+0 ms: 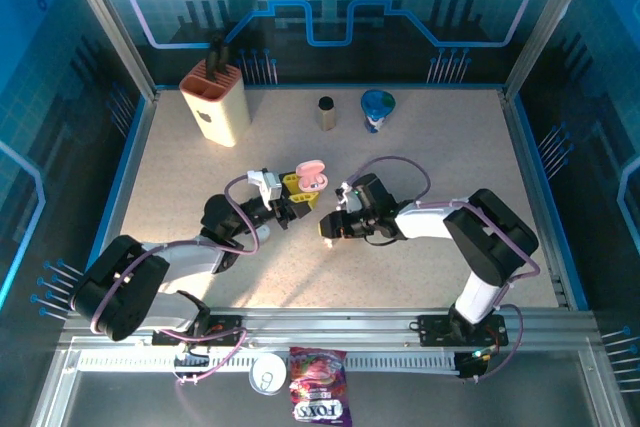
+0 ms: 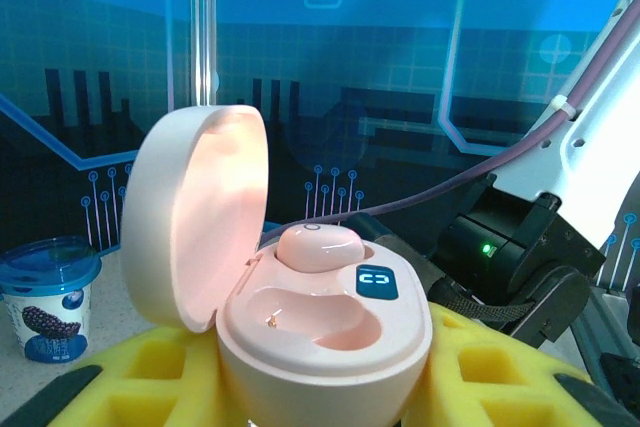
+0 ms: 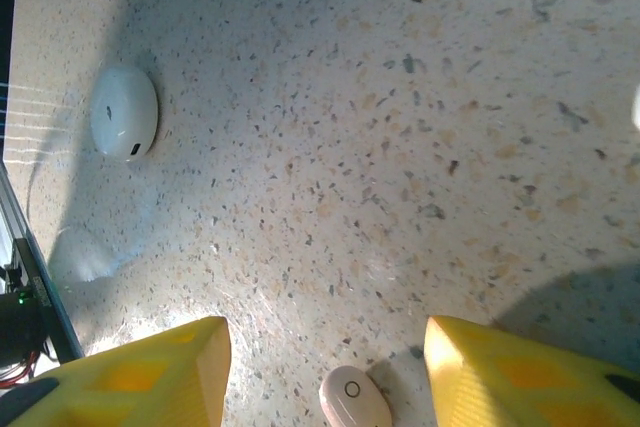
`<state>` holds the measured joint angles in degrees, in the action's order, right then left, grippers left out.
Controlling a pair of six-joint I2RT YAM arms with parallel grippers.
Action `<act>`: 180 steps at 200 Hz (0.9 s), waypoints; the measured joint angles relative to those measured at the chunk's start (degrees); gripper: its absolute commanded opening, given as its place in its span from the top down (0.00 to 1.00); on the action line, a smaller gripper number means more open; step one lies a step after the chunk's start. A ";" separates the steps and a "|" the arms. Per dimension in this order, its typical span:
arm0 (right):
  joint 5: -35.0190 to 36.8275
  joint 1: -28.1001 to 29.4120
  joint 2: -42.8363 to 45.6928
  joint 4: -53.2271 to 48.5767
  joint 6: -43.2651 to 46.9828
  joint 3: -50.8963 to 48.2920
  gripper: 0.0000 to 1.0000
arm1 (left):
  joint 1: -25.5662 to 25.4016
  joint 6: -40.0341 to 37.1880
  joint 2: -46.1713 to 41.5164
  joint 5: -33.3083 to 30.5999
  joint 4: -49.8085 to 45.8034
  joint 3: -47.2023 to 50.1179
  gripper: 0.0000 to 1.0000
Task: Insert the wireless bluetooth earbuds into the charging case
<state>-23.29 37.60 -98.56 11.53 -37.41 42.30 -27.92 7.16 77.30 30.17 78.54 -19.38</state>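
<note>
My left gripper point(image 1: 295, 192) is shut on the pink charging case point(image 2: 330, 337), held well above the table point(image 1: 420, 157) with its yellow pads point(image 2: 480, 367) on both sides. The lid point(image 2: 195, 217) stands open to the left. One pink earbud point(image 2: 318, 245) sits in the far slot, and the near slot point(image 2: 310, 312) is empty. My right gripper point(image 3: 327, 337) is open, pointing down at the table, with a second pink earbud point(image 3: 352, 399) lying between its yellow fingers point(image 3: 150, 377), untouched. In the top view the case point(image 1: 312, 177) is just left of the right gripper point(image 1: 330, 229).
A small white rounded piece point(image 3: 124, 112), perhaps a closed case, lies on the table away from the right gripper. At the back stand a tan knife block point(image 1: 215, 102), a dark cylinder point(image 1: 326, 112) and a blue cup point(image 1: 378, 109). A candy bag point(image 1: 318, 387) and a can point(image 1: 268, 372) lie by the front rail.
</note>
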 measured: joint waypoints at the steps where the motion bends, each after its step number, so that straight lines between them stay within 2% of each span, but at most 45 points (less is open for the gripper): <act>1: -0.02 0.02 -0.04 -0.02 0.09 0.04 0.47 | 0.00 0.00 0.00 0.00 0.00 0.00 0.71; 180: -1.42 1.51 0.02 -6.64 2.51 0.70 0.71 | 0.00 -0.04 0.87 0.02 0.02 0.00 0.70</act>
<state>-24.71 39.11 -98.54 4.89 -34.89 43.00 -27.92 7.11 78.17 30.20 78.56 -19.38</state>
